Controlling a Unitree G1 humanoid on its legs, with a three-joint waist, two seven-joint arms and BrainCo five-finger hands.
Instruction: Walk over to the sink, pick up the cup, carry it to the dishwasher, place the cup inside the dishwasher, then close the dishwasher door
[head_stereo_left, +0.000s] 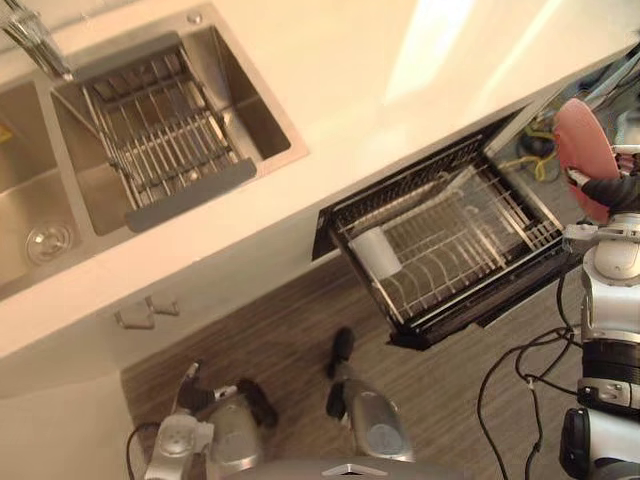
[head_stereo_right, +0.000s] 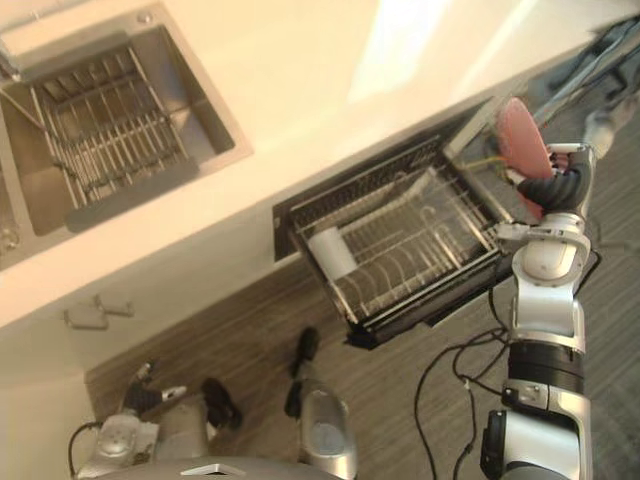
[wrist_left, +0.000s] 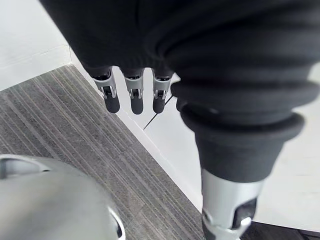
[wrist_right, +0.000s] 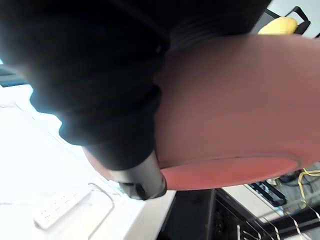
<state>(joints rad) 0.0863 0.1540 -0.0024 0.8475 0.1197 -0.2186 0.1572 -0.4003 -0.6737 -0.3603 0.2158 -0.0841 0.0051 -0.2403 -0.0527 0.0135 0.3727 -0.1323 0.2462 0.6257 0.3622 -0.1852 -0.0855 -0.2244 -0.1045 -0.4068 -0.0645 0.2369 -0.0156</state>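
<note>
A: Where did we find the pink cup (head_stereo_left: 585, 150)?

B: At the right edge of the frame, high up, held off the ground against the right hand (head_stereo_right: 556, 187). We saw the hand's dark ribbed cover just below and to the right of it, touching it.

A: And was the hand closed on it?

B: Yes. In the right wrist view we saw the thumb lying across the cup's side, its tip pressed against the wall near the rim. The hand was grasping the cup.

A: Was the cup in the dishwasher (head_stereo_left: 400, 175)?

B: No. We saw the dishwasher standing open at centre right, with its wire rack (head_stereo_left: 470, 225) drawn out over the floor (head_stereo_left: 280, 340). The cup was above and to the right of the rack, beyond its far corner and apart from it. A white cylinder (head_stereo_left: 378, 252) lay on its side at the rack's left end.

A: What did we note of the left hand (wrist_left: 132, 100)?

B: It was at the lower left of the frame, low beside the cabinet front. In its own wrist view the fingers were straight and slack, pointing at the floor, with nothing in them.

A: And the sink (head_stereo_left: 250, 110)?

B: At the upper left, set in the pale countertop (head_stereo_left: 400, 70), with a wire basket (head_stereo_left: 160, 130) inside and the tap (head_stereo_left: 35, 40) at the corner. It was well apart from the cup.
</note>
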